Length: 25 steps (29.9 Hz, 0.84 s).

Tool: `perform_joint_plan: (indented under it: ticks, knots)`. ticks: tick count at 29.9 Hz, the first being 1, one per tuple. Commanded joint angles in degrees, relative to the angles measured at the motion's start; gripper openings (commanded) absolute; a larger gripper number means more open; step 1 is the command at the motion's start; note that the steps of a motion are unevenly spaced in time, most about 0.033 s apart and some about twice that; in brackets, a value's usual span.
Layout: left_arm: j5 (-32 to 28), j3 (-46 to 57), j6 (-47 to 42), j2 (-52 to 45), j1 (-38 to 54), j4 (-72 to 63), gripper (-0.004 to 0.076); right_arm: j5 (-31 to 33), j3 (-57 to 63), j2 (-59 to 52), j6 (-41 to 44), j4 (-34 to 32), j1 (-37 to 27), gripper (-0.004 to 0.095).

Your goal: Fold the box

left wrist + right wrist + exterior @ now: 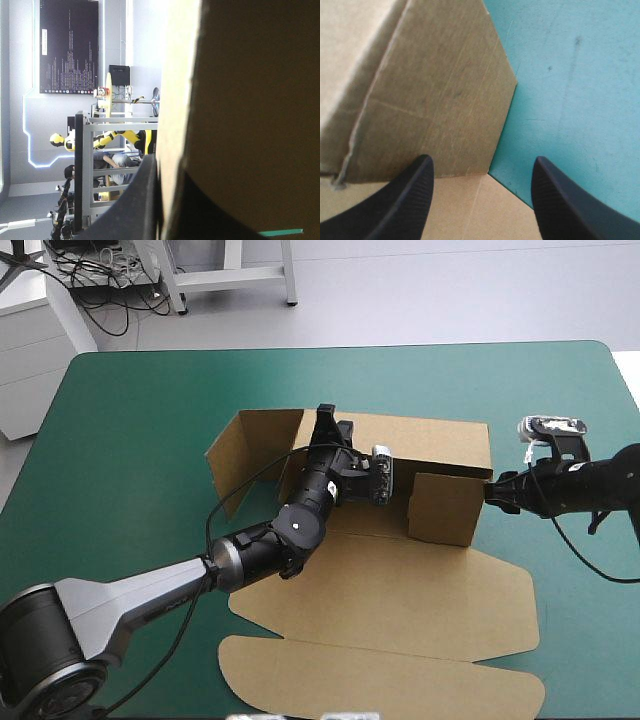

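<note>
1. Teal-green cover (130, 420) spreads over the whole table, bare along the far edge and both sides.
2. Box (420, 590) sits at the middle of the table, partly raised. Its back wall (430, 445) stands upright, a left flap (240, 455) angles outward, and a right flap (445, 508) stands at the front right corner. The lid (400, 670) lies flat toward the near edge.
3. Left arm (150, 590) comes in from the near left corner and crosses the flat board to the back wall.
4. Left gripper (324, 420) is at the top edge of the back wall, near its left end. In the wrist view the board (250, 100) stands between its fingers (137, 205), which are clamped on it.
5. Right gripper (492, 490) is low at the box's right corner, just beside the right flap. Its fingers (417, 195) are about half open, holding nothing. Ahead of them lie the flap's edge (435, 90) and bare cover.
</note>
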Motion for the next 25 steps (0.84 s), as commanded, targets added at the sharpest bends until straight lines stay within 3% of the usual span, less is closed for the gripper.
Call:
perform_joint_plan:
  ticks: [1, 12, 19, 25]
  knots:
    - [2.3, -1.6, -1.8, -2.5, -0.2, 2.1, -0.001, -1.0, 0.9, -2.8, -4.4, 5.7, -0.3, 0.0529]
    - [2.3, -1.6, -1.8, -2.5, -0.2, 2.1, -0.001, 2.8, 1.5, -3.3, -6.0, 5.8, -0.3, 0.0515]
    - [2.3, -1.6, -1.8, -2.5, -0.2, 2.1, -0.001, -3.4, 1.5, -3.3, -10.2, 5.8, -0.3, 0.0515]
    - [2.3, -1.6, -1.8, -2.5, -0.2, 2.1, -0.001, -6.2, 1.5, -3.3, -21.7, 10.1, -0.3, 0.0514]
